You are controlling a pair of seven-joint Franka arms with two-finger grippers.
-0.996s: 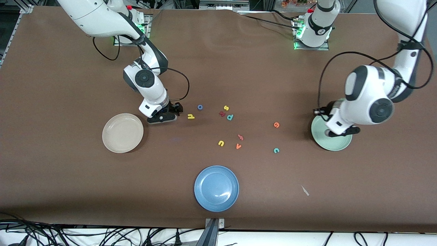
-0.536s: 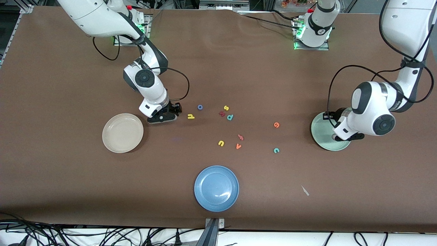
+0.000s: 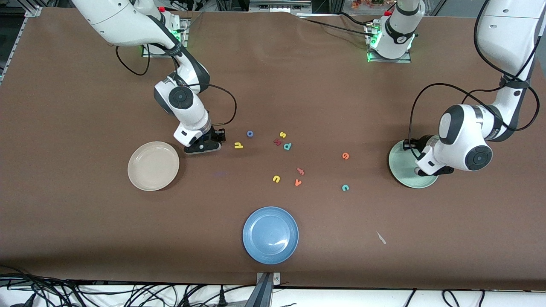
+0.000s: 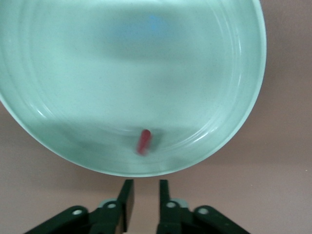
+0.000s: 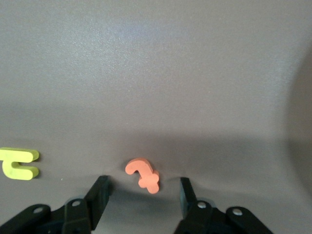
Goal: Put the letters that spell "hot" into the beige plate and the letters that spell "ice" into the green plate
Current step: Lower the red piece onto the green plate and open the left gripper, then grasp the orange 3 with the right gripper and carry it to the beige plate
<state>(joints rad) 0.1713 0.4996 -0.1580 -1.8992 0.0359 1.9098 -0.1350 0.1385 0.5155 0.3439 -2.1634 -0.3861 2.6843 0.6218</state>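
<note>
My right gripper is down at the table beside the beige plate. It is open, and the orange "t" lies between its fingers, untouched by either. The yellow "h" and blue "o" lie just past it, toward the left arm's end. My left gripper hangs over the edge of the green plate. Its jaws stand slightly apart with nothing between them. The dark red "i" is in that plate. The orange "e" and teal "c" lie on the table.
A blue plate sits near the front edge. Mid-table lie a yellow "s", dark red "k", teal "p", yellow "u", orange "v" and a pinkish letter. A small scrap lies toward the left arm's end.
My left arm has shifted toward its end of the table over the green plate, and its jaws have parted, with the red "i" now in the plate. My right gripper stayed put.
</note>
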